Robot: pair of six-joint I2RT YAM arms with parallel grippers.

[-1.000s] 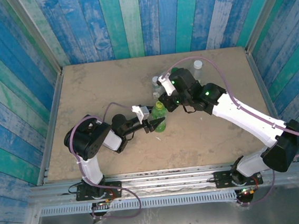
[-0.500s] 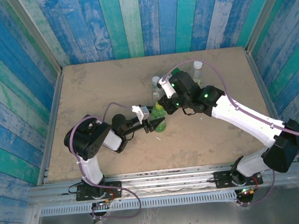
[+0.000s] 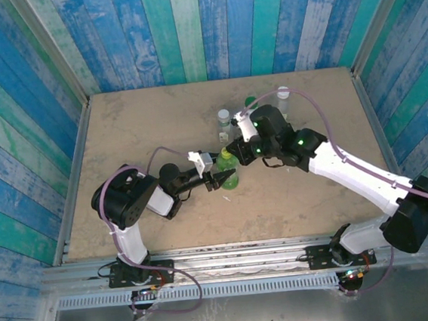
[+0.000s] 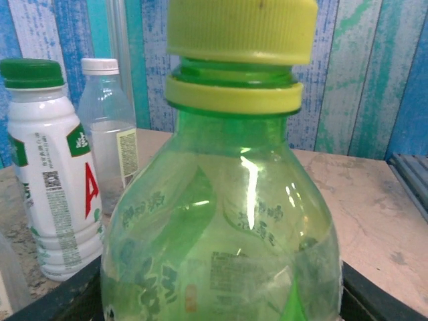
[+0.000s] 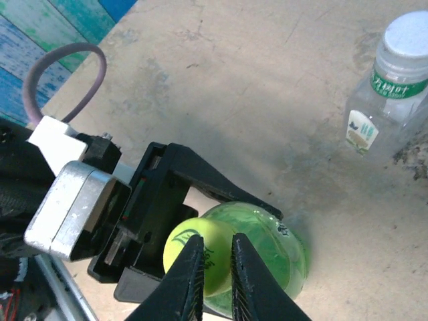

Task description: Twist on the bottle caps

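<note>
The translucent green bottle (image 3: 231,178) stands upright mid-table, my left gripper (image 3: 225,178) shut on its body from the left. Its yellow-green cap (image 3: 227,158) sits on the neck. In the left wrist view the bottle (image 4: 221,234) looms close, with the cap (image 4: 241,27) on top. My right gripper (image 3: 232,150) hovers just above the cap (image 5: 175,251). Its fingertips (image 5: 195,251) are nearly together with a thin slit between them, and they hold nothing. The cap shows to the left of them and between them. The left gripper's black fingers (image 5: 214,184) clasp the bottle (image 5: 284,251).
A white bottle (image 4: 53,174) with a red-and-green label and dark green cap stands behind, next to a clear white-capped bottle (image 4: 110,140). From above, capped bottles (image 3: 223,118) (image 3: 283,94) stand at the table's back. Another clear bottle (image 5: 388,87) is nearby. Blue plank walls enclose the table.
My right gripper's jaws have narrowed over the cap, and its wrist has shifted slightly right and toward the front. The left gripper and the green bottle have not moved.
</note>
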